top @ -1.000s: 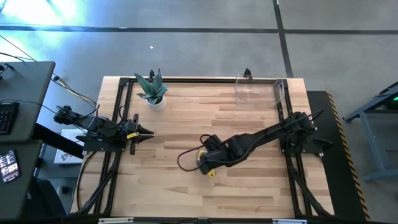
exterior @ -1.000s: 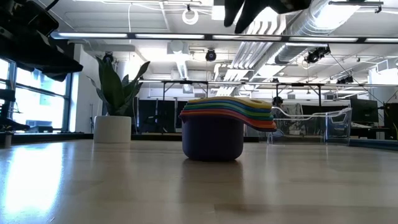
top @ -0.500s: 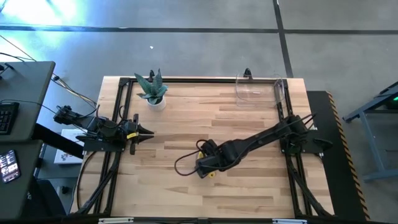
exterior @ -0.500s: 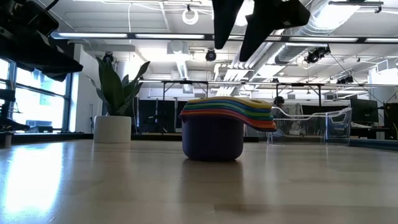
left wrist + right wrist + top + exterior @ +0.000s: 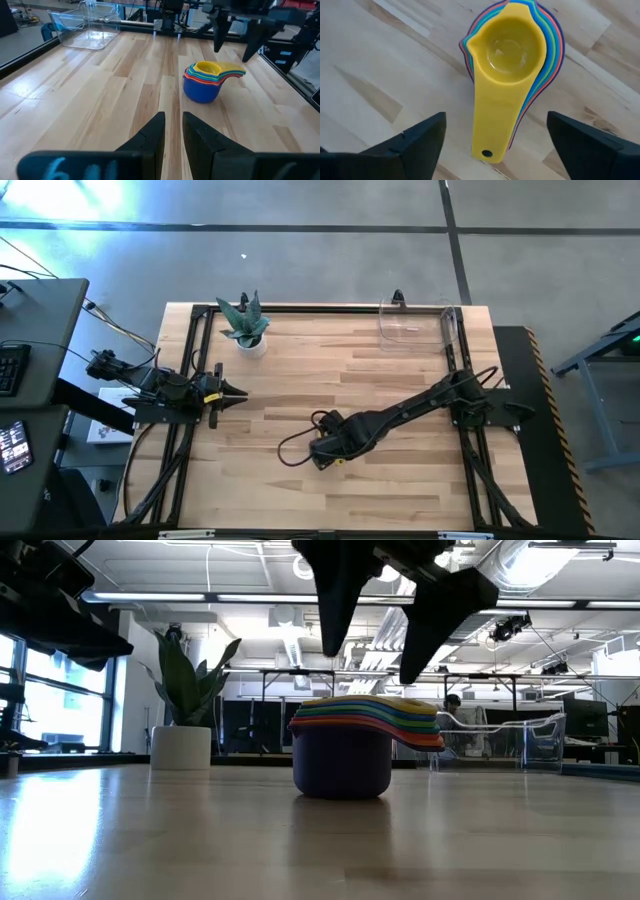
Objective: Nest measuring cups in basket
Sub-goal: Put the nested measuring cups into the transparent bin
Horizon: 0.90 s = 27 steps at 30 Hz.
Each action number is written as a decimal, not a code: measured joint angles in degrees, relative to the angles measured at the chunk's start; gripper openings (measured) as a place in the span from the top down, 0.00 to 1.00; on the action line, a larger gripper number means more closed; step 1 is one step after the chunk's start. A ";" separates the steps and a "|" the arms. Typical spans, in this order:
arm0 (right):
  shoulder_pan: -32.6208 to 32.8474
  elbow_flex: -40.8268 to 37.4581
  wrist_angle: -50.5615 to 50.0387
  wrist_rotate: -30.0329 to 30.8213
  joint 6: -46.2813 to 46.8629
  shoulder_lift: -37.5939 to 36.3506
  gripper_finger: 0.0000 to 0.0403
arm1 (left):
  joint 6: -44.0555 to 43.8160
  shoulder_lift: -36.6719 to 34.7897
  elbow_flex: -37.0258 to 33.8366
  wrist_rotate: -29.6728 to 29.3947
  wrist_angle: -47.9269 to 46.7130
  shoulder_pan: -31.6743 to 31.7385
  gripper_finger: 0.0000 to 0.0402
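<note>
My right gripper (image 5: 380, 645) hangs spread wide above the nested measuring cups (image 5: 365, 745), empty, one finger to each side of the stack. To take it well, I judge I should come straight down so both fingers clear the rim evenly, and close across the purple bowl at the bottom rather than on the fanned handles, which would let the upper cups slip. The stack sits mid-table, well apart from the clear basket (image 5: 418, 322) at the far right corner. Yellow cup (image 5: 506, 65) on top, then green, blue, red and orange rims, handles all pointing one way. My left gripper (image 5: 172, 132) waits at the left edge, fingers nearly together, holding nothing.
</note>
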 joint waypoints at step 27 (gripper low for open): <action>-0.12 0.00 0.65 -1.44 5.07 7.80 0.23 | 0.00 0.00 0.00 -0.02 0.02 0.01 0.86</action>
